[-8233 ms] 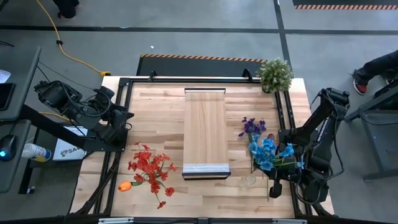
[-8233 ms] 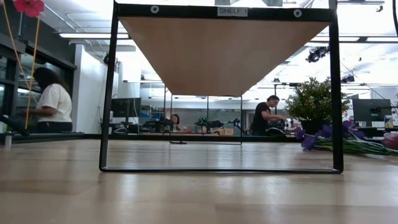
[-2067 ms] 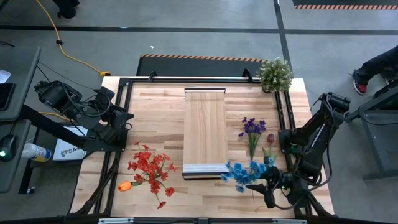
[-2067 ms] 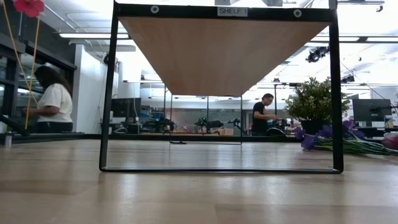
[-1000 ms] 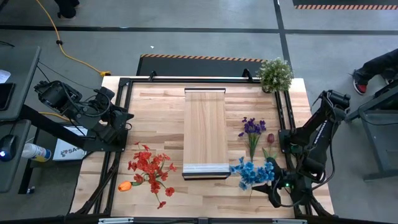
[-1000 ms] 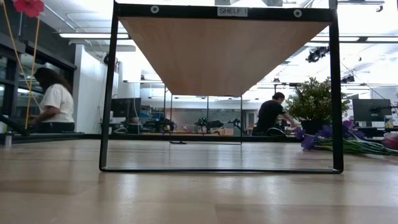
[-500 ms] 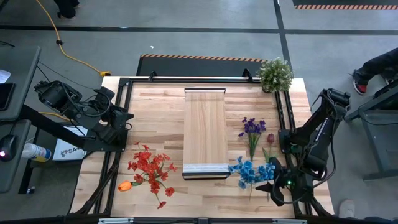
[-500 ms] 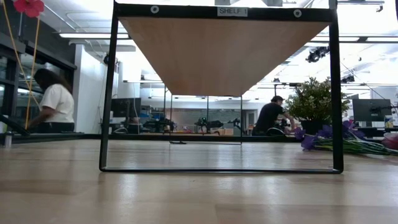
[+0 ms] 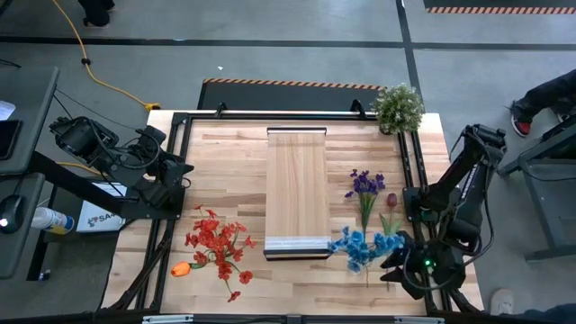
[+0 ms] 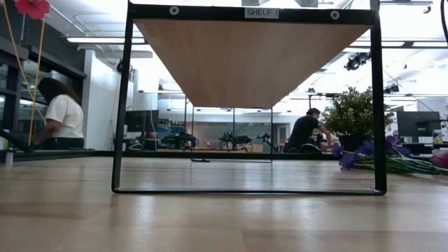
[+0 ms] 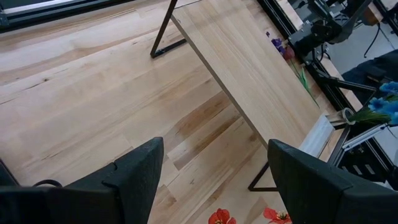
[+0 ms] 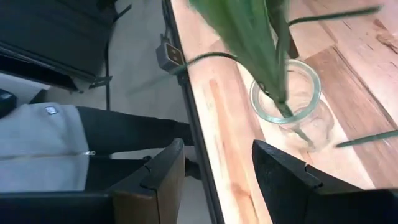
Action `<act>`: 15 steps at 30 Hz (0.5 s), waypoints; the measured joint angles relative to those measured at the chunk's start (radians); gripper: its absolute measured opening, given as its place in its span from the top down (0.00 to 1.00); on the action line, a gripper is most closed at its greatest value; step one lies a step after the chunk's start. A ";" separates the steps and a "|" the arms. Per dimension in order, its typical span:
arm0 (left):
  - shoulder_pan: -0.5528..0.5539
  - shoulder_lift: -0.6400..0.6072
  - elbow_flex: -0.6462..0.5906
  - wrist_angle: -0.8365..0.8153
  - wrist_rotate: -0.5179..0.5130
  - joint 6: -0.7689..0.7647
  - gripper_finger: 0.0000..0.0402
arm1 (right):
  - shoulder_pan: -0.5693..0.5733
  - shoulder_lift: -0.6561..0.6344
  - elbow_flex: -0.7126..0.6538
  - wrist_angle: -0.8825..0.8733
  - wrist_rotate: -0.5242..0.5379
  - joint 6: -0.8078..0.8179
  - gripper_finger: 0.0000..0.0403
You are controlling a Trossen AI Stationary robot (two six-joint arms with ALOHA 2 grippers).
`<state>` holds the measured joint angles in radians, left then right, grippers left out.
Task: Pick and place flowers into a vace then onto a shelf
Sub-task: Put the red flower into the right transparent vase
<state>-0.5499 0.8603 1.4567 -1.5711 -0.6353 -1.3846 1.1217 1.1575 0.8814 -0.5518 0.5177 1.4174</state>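
The blue flowers (image 9: 360, 245) stand with their green stems (image 12: 273, 74) in the clear glass vase (image 12: 287, 104) near the table's right front corner and lean against its rim. My right gripper (image 12: 217, 180) hangs open just right of the vase, by the table's edge (image 9: 394, 264), with nothing between its fingers. My left gripper (image 11: 214, 180) waits open above the table's left side (image 9: 183, 171). The shelf (image 9: 297, 193) stands raised in the middle. Red flowers (image 9: 219, 243) and an orange one (image 9: 180, 268) lie front left. Purple (image 9: 364, 184) and dark-red (image 9: 391, 200) flowers lie on the right.
A bushy potted plant (image 9: 398, 106) stands at the far right corner. A black frame rail (image 9: 409, 180) runs along the table's right edge. The shelf's black legs (image 10: 122, 98) rest on the tabletop. People work in the room behind the table.
My right gripper has come down and moved toward the table's front, and has rolled at the wrist. The blue flowers stay in the vase, their heads shifted slightly toward the shelf.
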 joint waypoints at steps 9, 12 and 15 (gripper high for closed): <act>0.000 0.000 0.000 0.000 0.000 0.000 0.20 | 0.007 -0.047 0.000 -0.123 -0.098 0.102 0.57; 0.000 0.006 0.000 0.000 0.000 0.000 0.20 | 0.007 -0.047 0.000 -0.123 -0.097 0.101 0.57; 0.000 0.010 0.000 0.000 0.000 0.000 0.20 | 0.007 -0.047 0.000 -0.122 -0.099 0.103 0.57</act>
<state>-0.5498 0.8704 1.4567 -1.5707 -0.6353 -1.3846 1.1286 1.1107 0.8814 -0.6743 0.4190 1.5204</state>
